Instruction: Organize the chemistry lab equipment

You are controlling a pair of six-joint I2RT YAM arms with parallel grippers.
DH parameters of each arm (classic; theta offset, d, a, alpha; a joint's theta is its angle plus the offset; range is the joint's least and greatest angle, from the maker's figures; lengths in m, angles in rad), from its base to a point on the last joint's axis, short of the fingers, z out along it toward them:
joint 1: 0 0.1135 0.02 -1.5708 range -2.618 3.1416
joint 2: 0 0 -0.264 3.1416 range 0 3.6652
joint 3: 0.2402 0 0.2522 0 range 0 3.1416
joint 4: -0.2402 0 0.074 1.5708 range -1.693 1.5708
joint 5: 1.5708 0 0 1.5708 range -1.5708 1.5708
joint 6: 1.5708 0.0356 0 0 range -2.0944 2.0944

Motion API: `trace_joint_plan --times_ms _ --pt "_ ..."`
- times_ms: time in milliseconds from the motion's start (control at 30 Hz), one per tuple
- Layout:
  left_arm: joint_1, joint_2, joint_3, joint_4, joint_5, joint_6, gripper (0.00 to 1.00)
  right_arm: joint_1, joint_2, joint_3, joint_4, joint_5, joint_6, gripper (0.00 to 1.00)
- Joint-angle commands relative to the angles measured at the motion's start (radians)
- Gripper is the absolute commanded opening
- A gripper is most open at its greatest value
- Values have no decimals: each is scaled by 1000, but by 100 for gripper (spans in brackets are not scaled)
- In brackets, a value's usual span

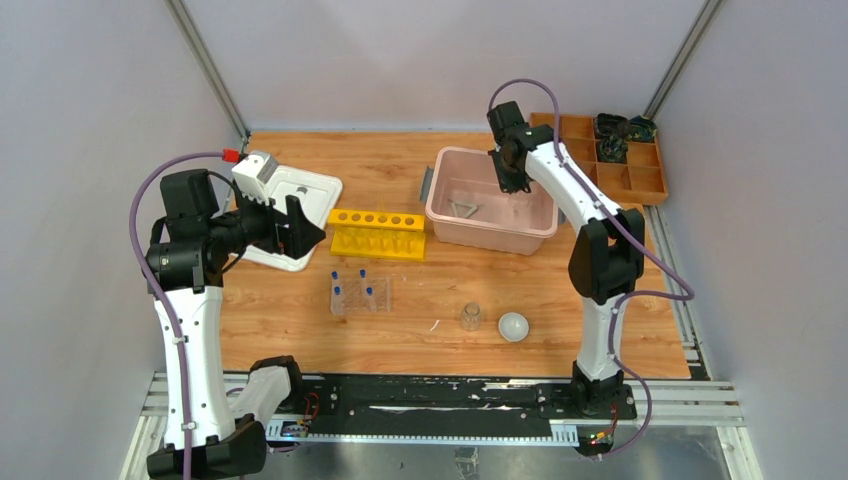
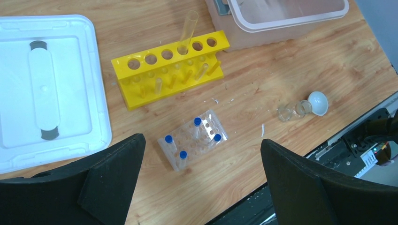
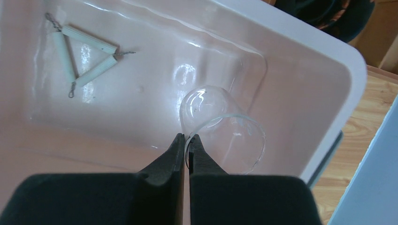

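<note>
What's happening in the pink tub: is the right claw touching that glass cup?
Touching. The right wrist view shows the right gripper shut on the rim of the glass cup, pinched between its fingertips.

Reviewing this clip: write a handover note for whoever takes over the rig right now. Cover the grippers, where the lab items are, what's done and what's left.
Right gripper: shut on the rim of a glass cup, inside the pink tub. I cannot tell whether the cup touches the floor of the tub.
Left gripper: open, empty, above the table by the white lid.
Done: white triangle lies in the tub.
Left: release the cup. The clear tube rack with four blue-capped tubes, a second glass cup and the white dish sit on the table.
</note>
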Motion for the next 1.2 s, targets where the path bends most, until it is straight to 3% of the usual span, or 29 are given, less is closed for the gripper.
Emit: trace_joint_plan --times_ms 0,200,500,600,733,1033,1167 --pt "-1 7 7 2 12 18 100 -29 56 48 21 -37 -65 0" --pt "0 16 6 1 13 23 100 -30 141 18 62 -20 -157 0" --pt "0 9 3 1 6 31 100 -30 215 -4 88 38 -159 1" --pt "-1 7 1 1 5 32 100 -32 216 -16 97 10 -158 11" --pt "0 7 0 1 7 29 100 -32 165 -55 125 -29 -139 40" --pt "0 -2 4 1 7 24 100 -17 -83 -131 170 -50 -79 51" --pt "-1 -4 16 1 12 15 100 51 -253 -231 179 -8 -55 55"
